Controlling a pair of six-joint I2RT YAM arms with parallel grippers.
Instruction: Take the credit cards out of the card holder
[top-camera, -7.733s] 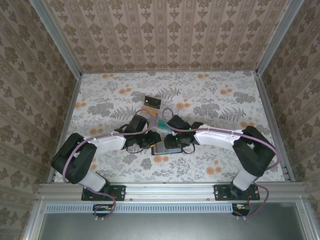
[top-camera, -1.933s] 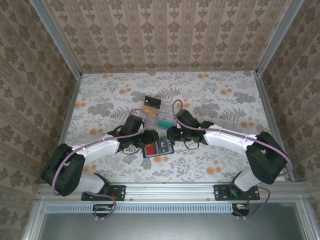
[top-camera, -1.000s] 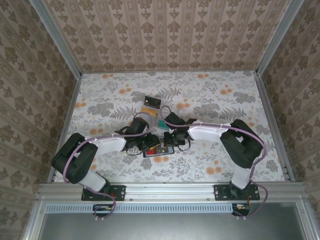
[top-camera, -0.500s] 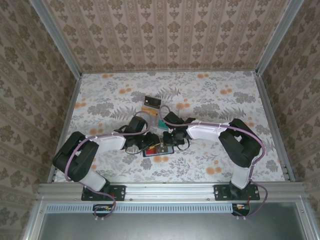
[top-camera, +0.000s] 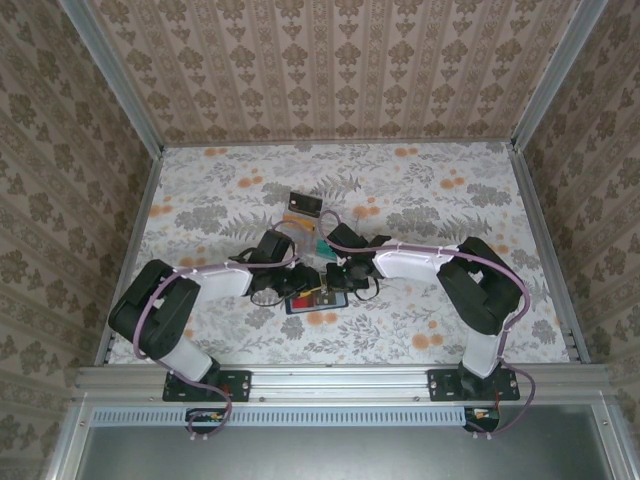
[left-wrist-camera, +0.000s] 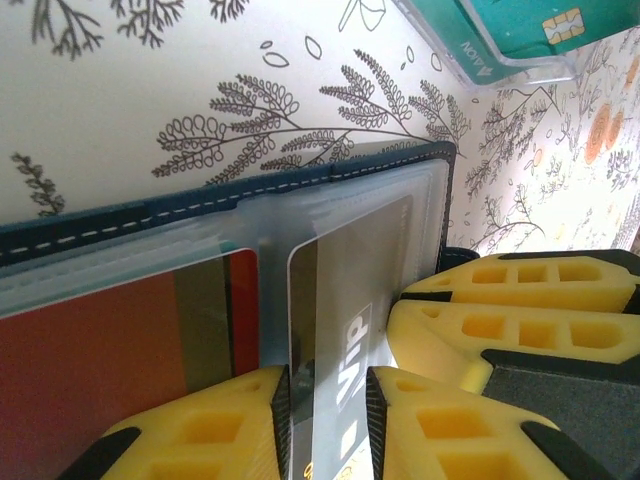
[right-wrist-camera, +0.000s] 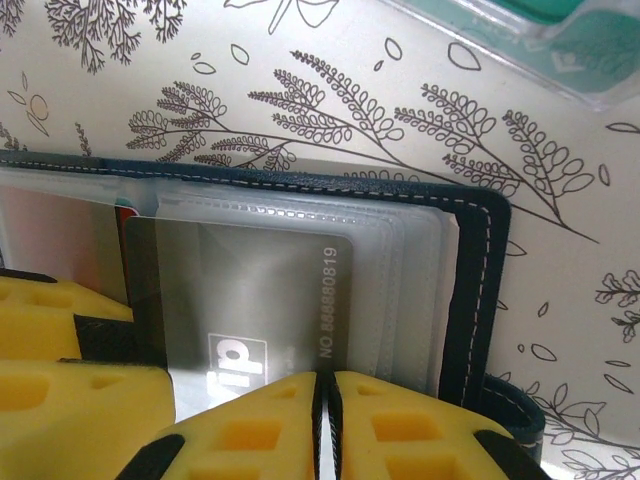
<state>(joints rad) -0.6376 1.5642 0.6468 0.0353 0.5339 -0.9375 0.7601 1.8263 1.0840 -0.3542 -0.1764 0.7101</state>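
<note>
The navy card holder (top-camera: 312, 303) lies open on the table, its clear sleeves facing up. A grey VIP card (left-wrist-camera: 350, 270) (right-wrist-camera: 250, 290) sticks partly out of a sleeve, and a red card (left-wrist-camera: 100, 340) sits in the neighbouring pocket. My left gripper (top-camera: 304, 286) (left-wrist-camera: 328, 420) is open a little, its pads on either side of a strip of the grey card. My right gripper (top-camera: 331, 283) (right-wrist-camera: 326, 425) is nearly shut, tips at the card's and sleeves' near edge; a thin pale strip shows between its pads. The two grippers almost touch.
Loose cards lie just beyond the wallet: a black one (top-camera: 304, 205) farthest back and a teal one (top-camera: 319, 244) (left-wrist-camera: 520, 25) close behind the grippers. The wallet's stitched rim (right-wrist-camera: 480, 300) borders the sleeves. Patterned walls enclose the floral table (top-camera: 450, 210).
Over the last two seconds both grippers closed further over the open wallet. In the last half second almost nothing moved.
</note>
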